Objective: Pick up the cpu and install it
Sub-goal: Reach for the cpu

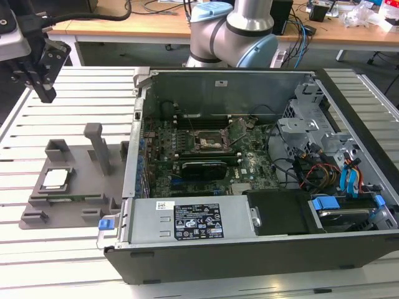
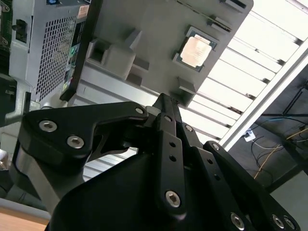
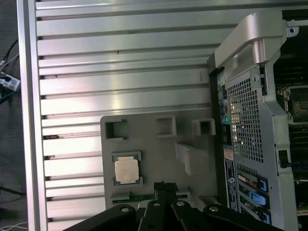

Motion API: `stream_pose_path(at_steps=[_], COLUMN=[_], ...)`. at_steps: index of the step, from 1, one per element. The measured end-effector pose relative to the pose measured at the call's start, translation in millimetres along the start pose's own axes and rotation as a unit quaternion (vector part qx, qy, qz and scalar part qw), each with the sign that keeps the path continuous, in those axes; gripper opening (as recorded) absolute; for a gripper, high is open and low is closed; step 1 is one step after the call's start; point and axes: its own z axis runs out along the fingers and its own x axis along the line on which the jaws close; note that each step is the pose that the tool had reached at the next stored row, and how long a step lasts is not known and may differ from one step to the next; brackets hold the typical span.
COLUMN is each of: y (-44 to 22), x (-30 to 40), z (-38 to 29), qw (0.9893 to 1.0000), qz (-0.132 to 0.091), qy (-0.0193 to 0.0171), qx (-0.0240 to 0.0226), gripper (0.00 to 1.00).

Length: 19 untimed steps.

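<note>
The cpu (image 1: 55,179), a small square chip with a pale metal top, lies flat in a recess of the grey fixture plate (image 1: 81,199) on the slatted table, at the exterior view's left. Both wrist views look down on the cpu (image 2: 197,50) (image 3: 126,169) from well above. My gripper (image 1: 46,95) hangs in the air above the table's far left corner, apart from the cpu. Its black fingers (image 2: 166,103) meet at the tips, shut on nothing, and the gripper (image 3: 163,185) lines up close to the plate's edge. The black socket (image 1: 209,142) sits on the motherboard inside the open computer case.
The open computer case (image 1: 262,249) takes up the middle and right of the table, with cables, drive cages and a power supply (image 1: 193,219) inside. An upright grey post (image 1: 96,146) rises from the fixture plate. The arm's base (image 1: 234,31) stands behind the case.
</note>
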Motion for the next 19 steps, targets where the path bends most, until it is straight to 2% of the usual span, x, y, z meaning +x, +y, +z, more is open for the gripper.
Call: stream_pose_path(at_steps=[17,19], y=[-3.4,-3.6], x=[45.9,48.2], z=[-1.1,-1.2], qw=[1.0,1.0], qz=[0.0,0.0], qy=[0.0,0.0], qx=[0.0,0.0], gripper=[0.11,0.11])
